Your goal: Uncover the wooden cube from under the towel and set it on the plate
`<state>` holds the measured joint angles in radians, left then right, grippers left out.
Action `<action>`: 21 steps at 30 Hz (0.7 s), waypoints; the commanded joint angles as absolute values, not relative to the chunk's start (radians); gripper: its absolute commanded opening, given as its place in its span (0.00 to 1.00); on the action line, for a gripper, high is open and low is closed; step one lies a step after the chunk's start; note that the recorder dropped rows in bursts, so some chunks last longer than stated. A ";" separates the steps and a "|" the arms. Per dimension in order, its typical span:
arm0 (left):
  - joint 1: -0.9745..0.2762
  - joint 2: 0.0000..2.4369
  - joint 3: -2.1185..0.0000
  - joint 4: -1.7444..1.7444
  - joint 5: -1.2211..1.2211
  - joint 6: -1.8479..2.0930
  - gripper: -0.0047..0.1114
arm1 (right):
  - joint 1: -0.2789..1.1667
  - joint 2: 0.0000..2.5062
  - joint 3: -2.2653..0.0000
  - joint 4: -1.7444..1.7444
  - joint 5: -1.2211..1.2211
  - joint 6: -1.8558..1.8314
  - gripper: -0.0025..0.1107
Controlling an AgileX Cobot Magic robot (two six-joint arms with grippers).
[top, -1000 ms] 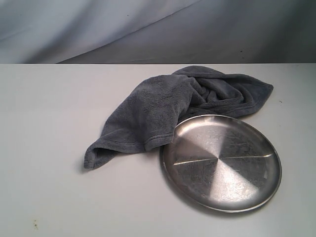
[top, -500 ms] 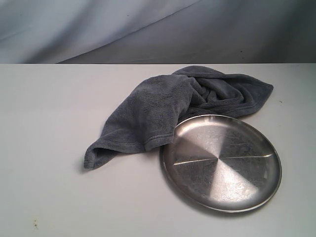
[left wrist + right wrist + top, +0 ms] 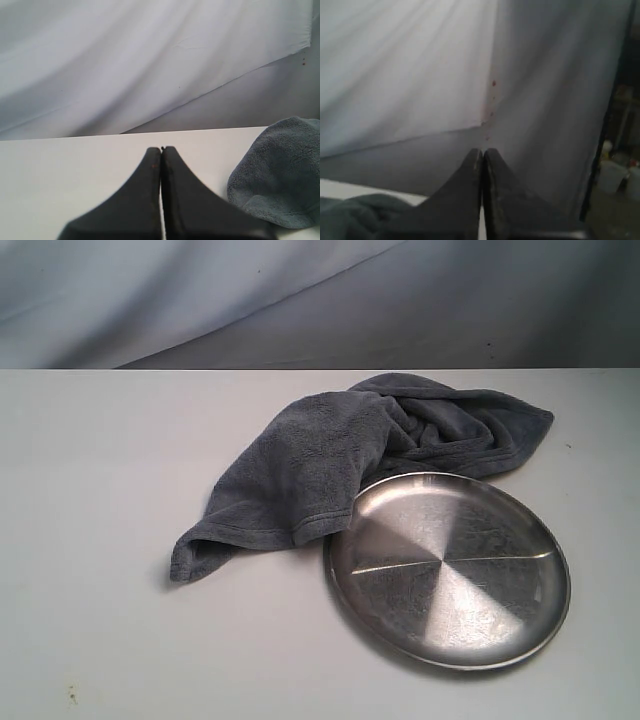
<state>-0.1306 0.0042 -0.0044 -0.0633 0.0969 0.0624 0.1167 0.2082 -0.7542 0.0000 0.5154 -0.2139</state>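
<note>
Towel (image 3: 340,460): bunched on counter (image 3: 100,490), touching plate (image 3: 447,570); wooden cube unseen, presumably beneath. Left tool (image 3: 161,148), right tool (image 3: 483,150): both pressed together, empty. Risk: dragging towel shifts plate, tumbles cube.

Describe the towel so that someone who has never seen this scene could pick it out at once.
Start from the pale table and find the round silver plate lying right of its middle. Bunched up against the plate's far left rim lies the towel. It is the only soft thing there: fluffy, dark grey-blue, crumpled in folds with a stitched hem.
</note>
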 commanded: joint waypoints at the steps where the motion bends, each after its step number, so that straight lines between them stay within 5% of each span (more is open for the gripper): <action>1: -0.128 0.000 0.000 -0.066 0.086 0.060 0.04 | 0.121 0.427 -0.867 0.165 0.727 -0.231 0.02; 21: -0.128 0.000 0.000 -0.066 0.086 0.060 0.04 | 0.121 1.092 -0.898 0.411 0.739 -0.341 0.02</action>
<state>-0.1306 0.0042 -0.0044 -0.0633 0.0969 0.0624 0.1167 1.0562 -0.8914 0.3610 0.7659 -0.2964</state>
